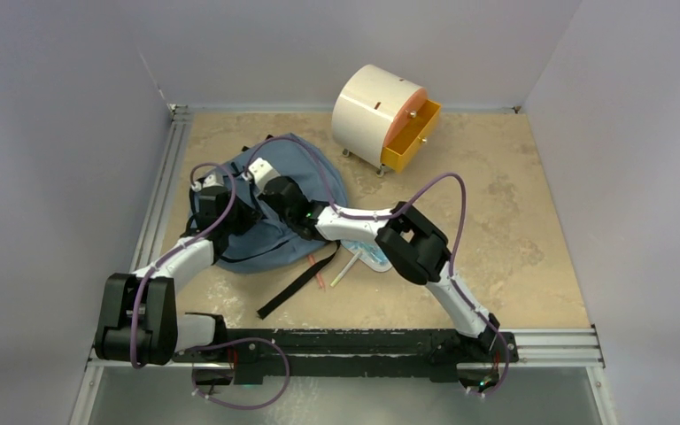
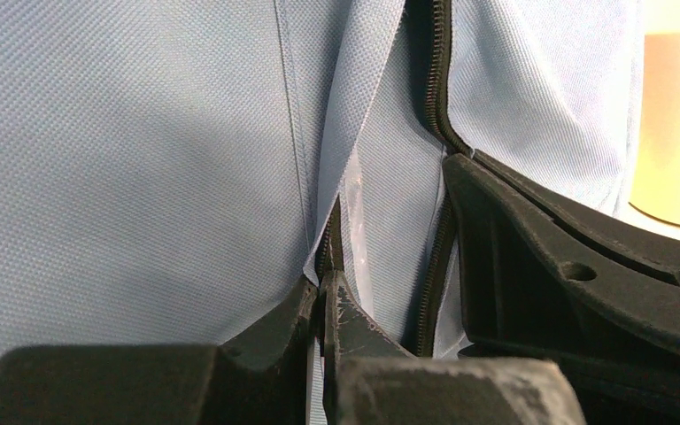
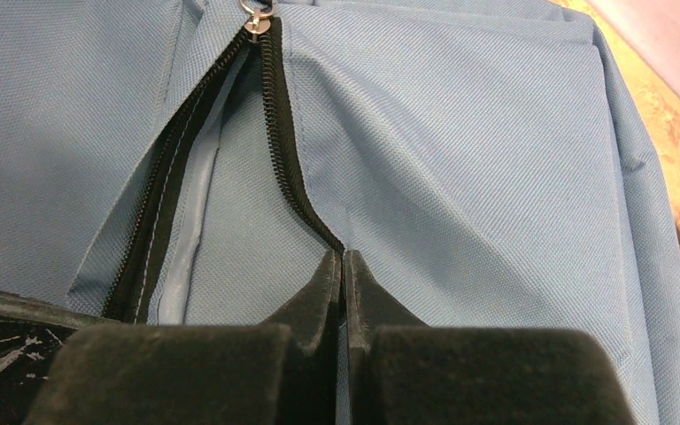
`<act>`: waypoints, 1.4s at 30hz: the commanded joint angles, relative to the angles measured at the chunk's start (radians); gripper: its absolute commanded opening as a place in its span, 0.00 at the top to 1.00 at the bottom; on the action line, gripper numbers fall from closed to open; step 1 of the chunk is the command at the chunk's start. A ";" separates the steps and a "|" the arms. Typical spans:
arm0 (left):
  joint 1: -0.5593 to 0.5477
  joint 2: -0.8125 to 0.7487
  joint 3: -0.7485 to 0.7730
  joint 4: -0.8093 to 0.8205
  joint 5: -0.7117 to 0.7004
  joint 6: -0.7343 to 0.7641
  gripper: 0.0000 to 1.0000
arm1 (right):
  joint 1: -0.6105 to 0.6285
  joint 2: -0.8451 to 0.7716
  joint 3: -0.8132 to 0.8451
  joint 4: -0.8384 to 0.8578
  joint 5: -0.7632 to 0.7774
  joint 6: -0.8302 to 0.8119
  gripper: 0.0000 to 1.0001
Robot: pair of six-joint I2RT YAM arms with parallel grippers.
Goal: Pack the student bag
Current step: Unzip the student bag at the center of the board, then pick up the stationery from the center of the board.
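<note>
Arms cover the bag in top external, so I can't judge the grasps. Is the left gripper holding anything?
Observer: Yes. The left wrist view shows the left gripper shut on a fold of the student bag fabric, right at the zipper.
Operator: And the right one?
Observer: The right gripper is shut too, pinching the fabric where one row of zipper teeth runs into its fingertips.
Operator: Is the zipper open?
Observer: Yes, on the gripper's side of the slider. There the two rows of teeth are spread apart and pale blue inner fabric shows between them.
</note>
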 commanded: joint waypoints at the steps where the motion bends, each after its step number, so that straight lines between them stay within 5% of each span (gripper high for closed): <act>1: 0.003 -0.012 0.026 -0.078 0.096 0.021 1.00 | -0.028 -0.105 0.055 -0.044 -0.039 0.045 1.00; 23: 0.005 0.071 0.237 -0.075 0.238 0.068 1.00 | -0.179 -0.139 0.305 -0.151 -0.353 0.209 1.00; 30: 0.006 0.012 0.337 -0.216 0.213 0.122 0.68 | -0.188 -0.025 0.453 -0.211 -0.351 0.235 1.00; 42: -0.074 -0.262 0.293 -0.521 0.227 0.078 0.62 | -0.200 -0.019 0.389 -0.189 -0.359 0.337 1.00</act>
